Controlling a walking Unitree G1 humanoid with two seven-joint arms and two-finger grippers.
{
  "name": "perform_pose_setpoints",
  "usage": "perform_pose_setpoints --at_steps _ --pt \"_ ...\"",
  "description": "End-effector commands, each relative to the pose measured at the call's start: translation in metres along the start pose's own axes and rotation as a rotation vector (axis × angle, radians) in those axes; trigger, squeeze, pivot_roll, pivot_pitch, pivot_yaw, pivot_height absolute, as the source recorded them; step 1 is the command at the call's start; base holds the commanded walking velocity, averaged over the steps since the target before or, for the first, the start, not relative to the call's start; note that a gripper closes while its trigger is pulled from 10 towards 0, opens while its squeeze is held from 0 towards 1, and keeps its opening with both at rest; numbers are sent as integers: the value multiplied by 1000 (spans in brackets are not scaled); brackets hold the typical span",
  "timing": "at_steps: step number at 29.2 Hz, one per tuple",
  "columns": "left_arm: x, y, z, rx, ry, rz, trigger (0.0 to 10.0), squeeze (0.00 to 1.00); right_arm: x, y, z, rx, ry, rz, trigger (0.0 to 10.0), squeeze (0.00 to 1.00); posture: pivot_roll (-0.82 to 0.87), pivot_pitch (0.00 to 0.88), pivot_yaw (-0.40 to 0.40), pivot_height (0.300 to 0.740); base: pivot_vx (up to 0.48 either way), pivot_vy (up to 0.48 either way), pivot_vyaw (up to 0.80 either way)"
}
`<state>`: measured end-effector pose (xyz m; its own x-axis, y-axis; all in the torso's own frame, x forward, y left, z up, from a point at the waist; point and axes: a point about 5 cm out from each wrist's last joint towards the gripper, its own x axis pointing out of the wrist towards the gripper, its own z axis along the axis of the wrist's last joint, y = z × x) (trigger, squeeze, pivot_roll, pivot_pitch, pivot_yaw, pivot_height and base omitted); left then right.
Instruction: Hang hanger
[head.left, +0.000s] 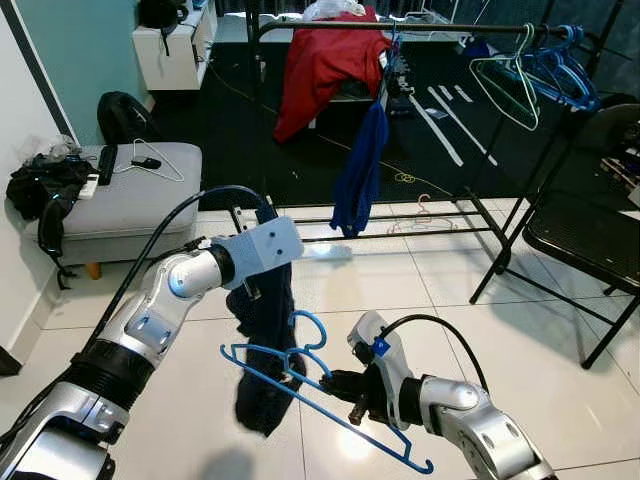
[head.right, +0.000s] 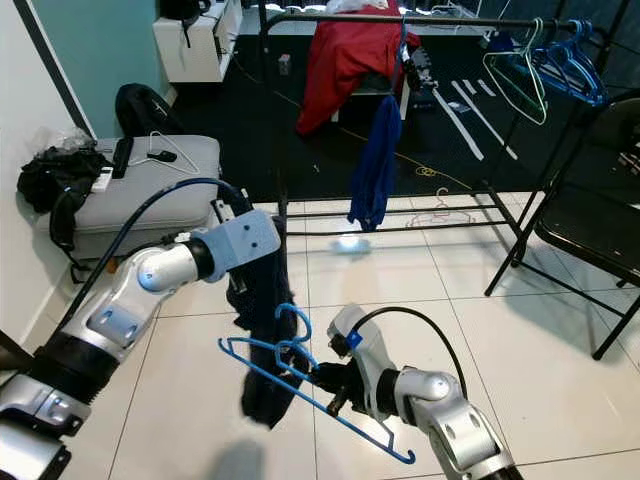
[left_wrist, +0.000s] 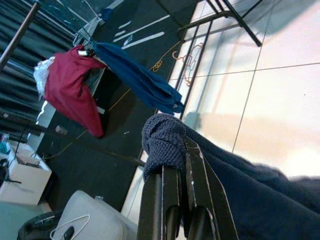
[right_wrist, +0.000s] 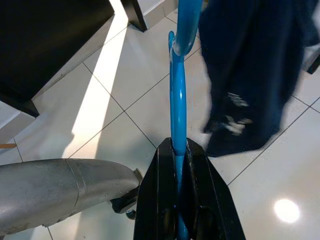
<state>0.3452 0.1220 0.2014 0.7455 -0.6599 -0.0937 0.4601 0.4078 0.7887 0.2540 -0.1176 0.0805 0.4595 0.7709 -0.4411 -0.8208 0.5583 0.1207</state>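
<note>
Holding the dark blue garment (head.left: 265, 340) pinched between its closed fingers, the left gripper (head.left: 252, 291) lets the cloth hang straight down over the tiled floor (head.left: 420, 280). At about five o'clock from it, the right gripper (head.left: 345, 385) is clamped tight on the lower bar of the blue hanger (head.left: 310, 385), whose hook curls up just beside the hanging cloth. One end of the hanger seems to sit free in front of the garment, so I judge the step in hand to be threading the hanger into the cloth before anything goes on the rail.

To do it well, the left arm should keep the garment's opening high and taut while the right slides the hanger's shoulder into it, tilted so the tip does not snag the knit. The hook must stay free above the collar. The clothes rack (head.left: 400, 28) stands well apart at twelve o'clock, already carrying a blue garment (head.left: 362, 170) and empty hangers (head.left: 545, 70).
</note>
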Motion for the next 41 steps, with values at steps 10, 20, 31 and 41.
perform_pose_setpoints --at_steps 10,20,31,41 --pt "-2 -1 -9 114 29 -34 10000 0 -10 -17 18 -37 -248 -303 10000 0 -36 93 -1 740 0 0 0" --pt "-2 2 -17 162 73 -9 10000 0 -19 -1 -8 191 -233 -400 10000 0 -44 94 8 740 0 0 0" --pt "-2 -12 -48 202 198 -66 10000 0 -13 19 -23 480 -161 -292 10000 0 -48 97 15 740 0 0 0" --pt "-1 5 -75 -262 374 263 10000 0 -13 13 -49 600 -11 -367 10000 0 -48 86 21 740 0 0 0"
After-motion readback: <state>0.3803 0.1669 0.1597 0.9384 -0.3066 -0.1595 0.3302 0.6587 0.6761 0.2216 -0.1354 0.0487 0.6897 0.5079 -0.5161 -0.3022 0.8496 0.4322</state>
